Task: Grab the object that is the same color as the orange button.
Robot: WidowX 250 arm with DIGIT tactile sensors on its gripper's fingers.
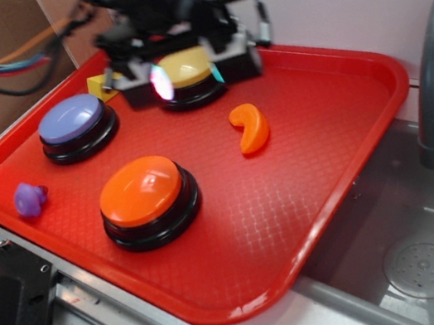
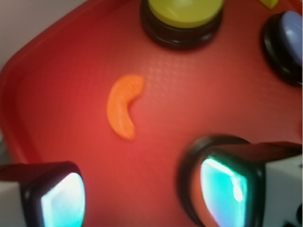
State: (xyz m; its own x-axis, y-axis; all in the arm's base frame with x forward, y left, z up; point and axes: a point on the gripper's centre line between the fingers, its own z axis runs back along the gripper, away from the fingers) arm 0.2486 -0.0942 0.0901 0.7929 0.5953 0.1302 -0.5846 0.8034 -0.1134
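Three domed buttons share the red tray [image 1: 347, 139]; the orange crescent [image 1: 251, 127] lies right of the orange button [image 1: 148, 198], untouched, while the claw [image 2: 142, 194] hovers open above the tray

Red tray [image 1: 343, 115] carries three buttons, orange crescent [image 1: 251, 127], perhaps more.

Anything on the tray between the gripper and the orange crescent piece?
No. In the wrist view only bare red tray separates the open gripper from the orange crescent piece; the yellow button sits beyond it.
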